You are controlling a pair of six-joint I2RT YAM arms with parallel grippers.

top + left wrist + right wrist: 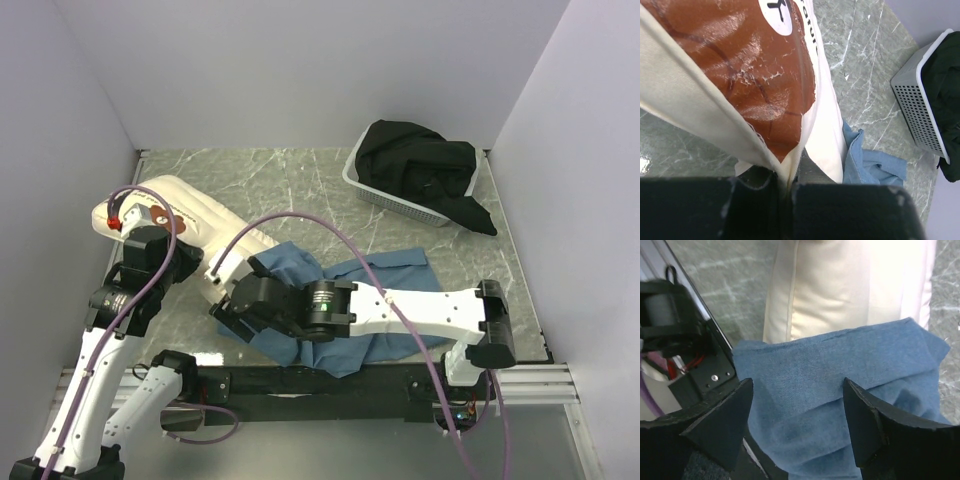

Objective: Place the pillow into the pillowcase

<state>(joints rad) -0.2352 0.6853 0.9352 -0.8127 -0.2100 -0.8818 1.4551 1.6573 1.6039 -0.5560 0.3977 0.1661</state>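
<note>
The cream-white pillow (195,212) lies at the left back of the table, its brown print (740,75) filling the left wrist view. My left gripper (138,232) is shut on the pillow's near edge, the fabric pinched between its jaws (786,186). The dusty-blue pillowcase (390,275) lies wrinkled in the middle front, its left end overlapping the pillow's right end. My right gripper (228,308) hovers over that left end, open, with folds of blue cloth (805,385) between and below its spread fingers. The pillow's end (840,285) shows just beyond.
A grey mesh basket (388,195) holding black cloth (420,165) stands at the back right, also in the left wrist view as the basket (915,100). White walls close in the table on three sides. The arms' black base rail (330,385) runs along the near edge.
</note>
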